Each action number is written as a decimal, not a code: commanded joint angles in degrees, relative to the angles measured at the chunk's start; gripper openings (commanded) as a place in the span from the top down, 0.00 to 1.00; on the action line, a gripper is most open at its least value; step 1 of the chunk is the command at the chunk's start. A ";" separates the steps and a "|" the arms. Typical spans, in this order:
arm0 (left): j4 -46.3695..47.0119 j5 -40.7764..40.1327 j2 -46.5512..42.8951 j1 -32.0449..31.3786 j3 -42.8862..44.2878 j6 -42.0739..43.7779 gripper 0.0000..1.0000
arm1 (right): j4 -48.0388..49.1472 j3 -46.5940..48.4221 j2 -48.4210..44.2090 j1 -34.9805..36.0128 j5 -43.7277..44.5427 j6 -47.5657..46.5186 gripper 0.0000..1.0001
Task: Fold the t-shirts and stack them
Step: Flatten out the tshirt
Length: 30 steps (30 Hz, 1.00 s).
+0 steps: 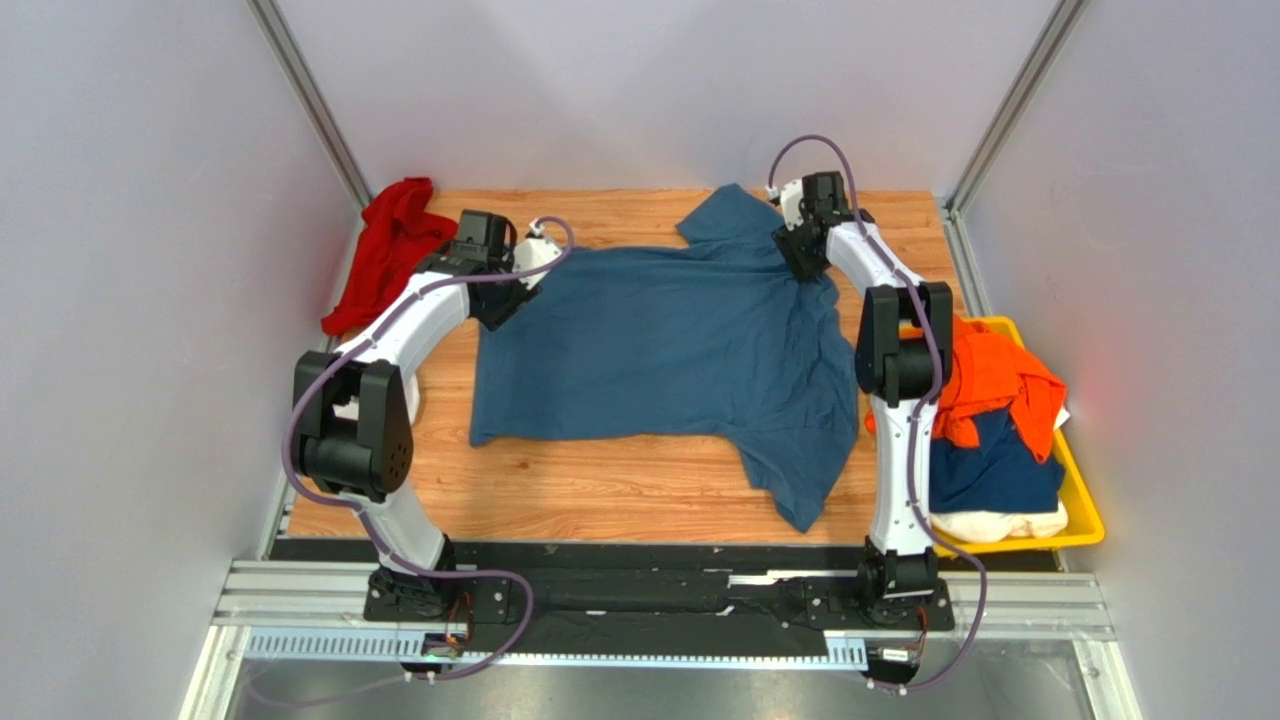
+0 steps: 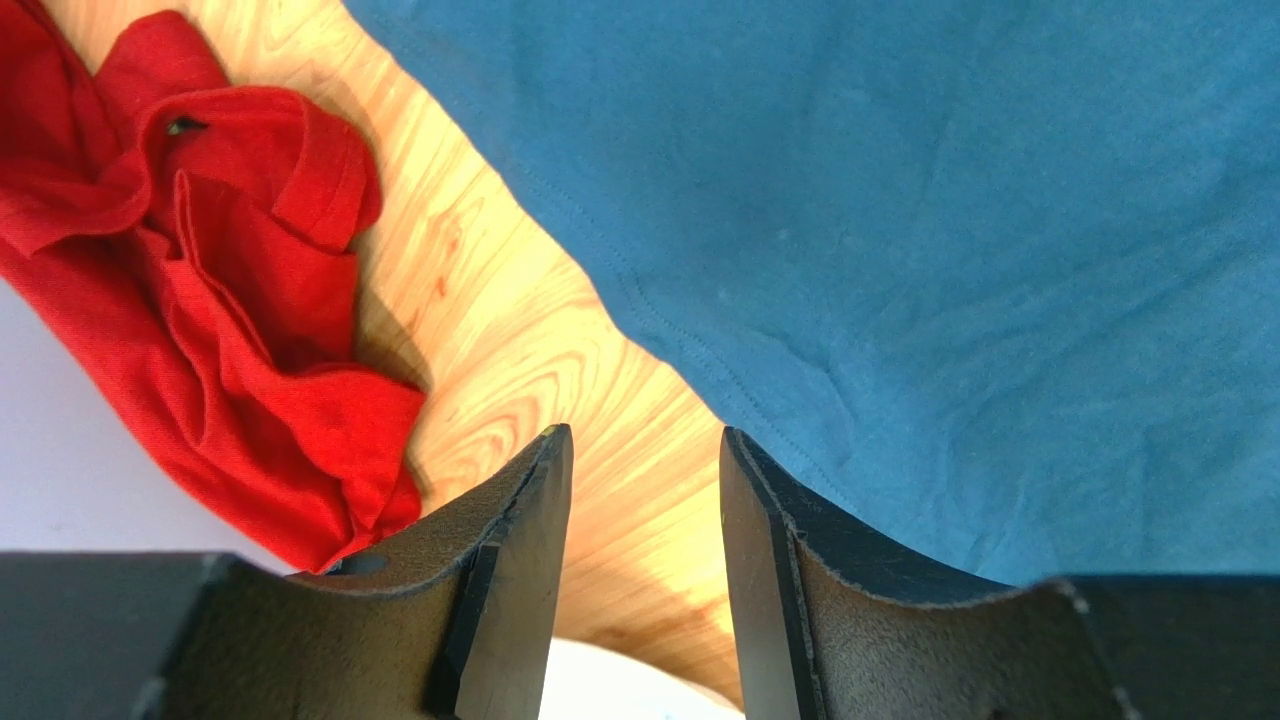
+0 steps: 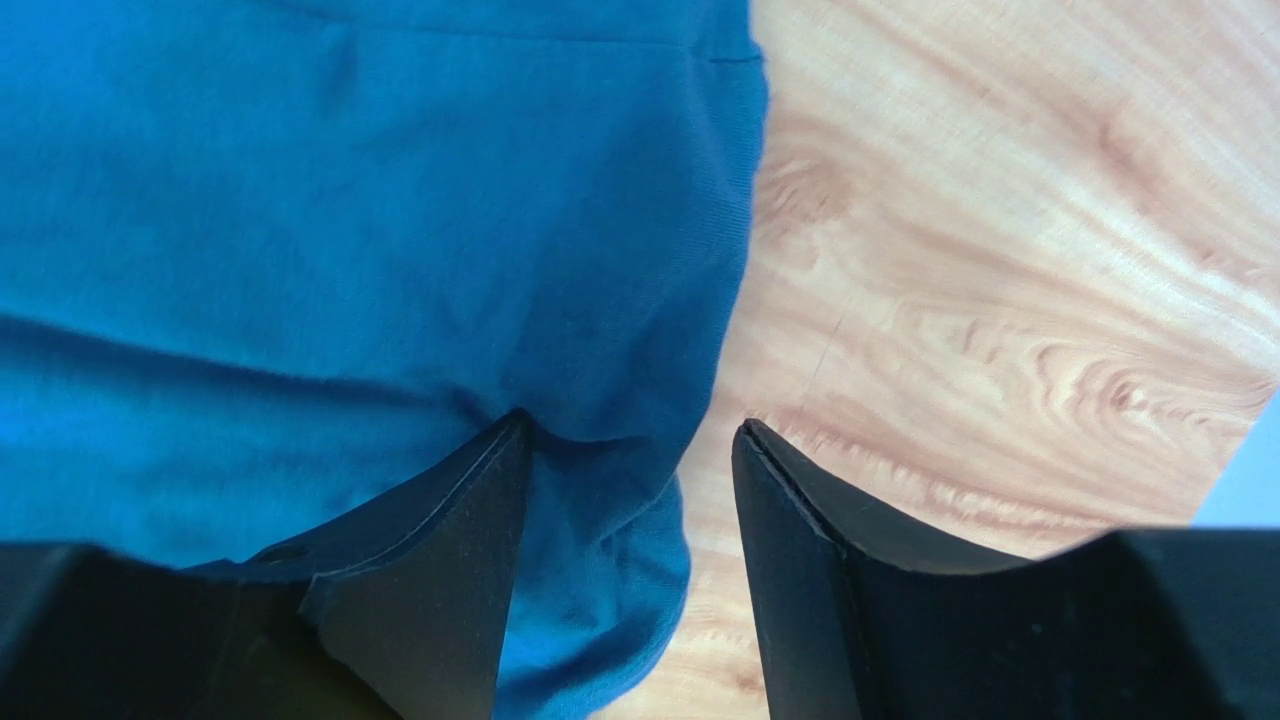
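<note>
the work surface is a table (image 1: 601, 495) of pale orange wood with strong grain. it is closed in on three sides by plain grey-lavender walls (image 1: 135, 300), with metal posts running up the far corners. along the near edge a black base plate sits on an aluminium rail (image 1: 661, 608), where both arms are bolted.

the large slate-blue t-shirt (image 1: 661, 345) lies spread across the middle of the table. one sleeve points to the far edge and the other towards the near right. a red shirt (image 1: 388, 248) lies crumpled at the far left corner, partly off the wood against the wall. just right of the table stands a yellow bin (image 1: 1085, 518) holding an orange shirt (image 1: 999, 375) on top, a navy shirt (image 1: 984, 465) beneath it and a cream shirt (image 1: 999, 525) at the near end.

the left gripper (image 2: 643, 443) is at the far left of the blue shirt, over bare wood just beside the hem. its fingers are apart with nothing between them. the right gripper (image 3: 631, 428) is at the far right of the shirt near the sleeve, fingers likewise apart. one finger is over the cloth and the other over bare wood, with the shirt's edge lying in the gap, unclamped.
</note>
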 commanded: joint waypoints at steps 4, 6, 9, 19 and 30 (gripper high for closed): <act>-0.53 2.83 0.18 -0.27 2.74 -1.24 0.50 | -3.64 -4.29 -10.31 1.00 -5.66 0.94 0.41; -0.53 3.96 -0.43 -0.27 2.56 -1.33 0.50 | -3.38 -6.49 -12.78 1.88 -8.02 1.03 0.41; -0.09 4.41 -0.44 -0.27 2.74 -1.42 0.50 | -2.94 -8.51 -16.83 3.11 -8.48 1.29 0.39; 2.11 4.15 6.49 -0.27 10.81 -2.03 0.50 | 0.05 -0.64 -13.26 3.99 -7.16 0.77 0.37; 6.24 0.02 10.11 -0.27 12.67 -1.42 0.50 | 9.28 12.90 3.96 3.82 -7.60 -0.11 0.38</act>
